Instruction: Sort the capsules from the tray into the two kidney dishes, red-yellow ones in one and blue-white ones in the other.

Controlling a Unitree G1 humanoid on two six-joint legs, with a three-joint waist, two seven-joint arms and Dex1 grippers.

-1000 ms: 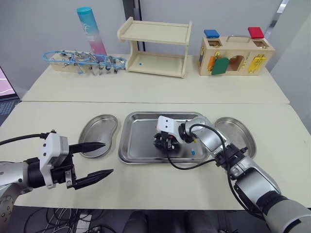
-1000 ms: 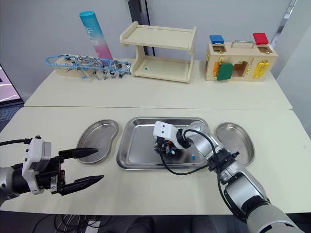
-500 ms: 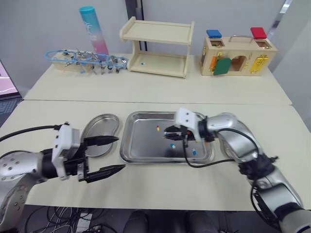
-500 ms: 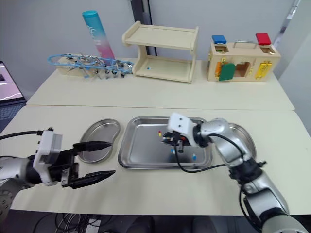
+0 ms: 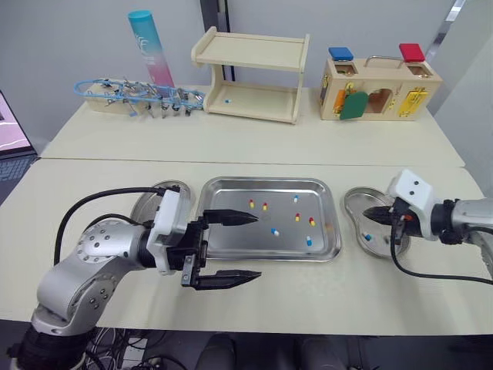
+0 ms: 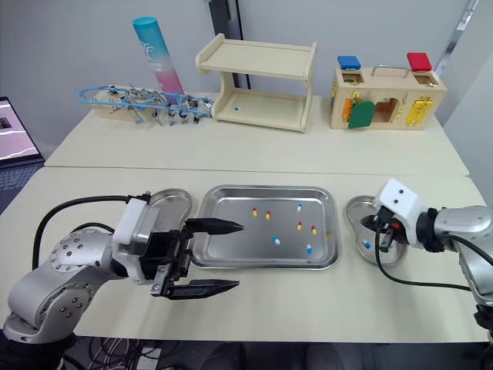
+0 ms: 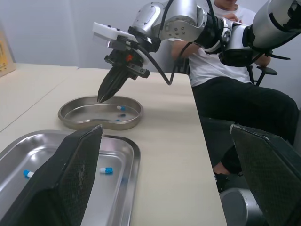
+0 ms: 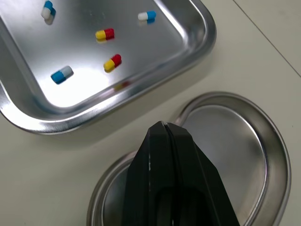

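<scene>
The steel tray [image 5: 223, 245] lies mid-table with several red-yellow [image 5: 251, 203] and blue-white capsules [image 5: 275, 231] scattered in it. My right gripper [image 5: 369, 212] is shut, tip pointing down over the right kidney dish [image 5: 383, 243], where one blue-white capsule [image 5: 367, 237] lies. From the left wrist view that tip hovers just above the right kidney dish [image 7: 70, 115], beside the blue-white capsule [image 7: 120, 108]. My left gripper [image 5: 256, 245] is open and empty at the tray's front-left: one finger reaches over the tray, the other over the table. It partly hides the left kidney dish [image 5: 151, 202].
Along the back of the table stand a wooden shelf [image 5: 250, 73], a wooden latch box [image 5: 376, 89], a blue-pink tube [image 5: 146, 46] and a rack of blue-handled tools [image 5: 131, 96]. A person [image 7: 225, 56] sits beyond the table's right end.
My right gripper has left the tray and moved right over the right dish. My left gripper has moved right to the tray's front-left edge. The camera has shifted too.
</scene>
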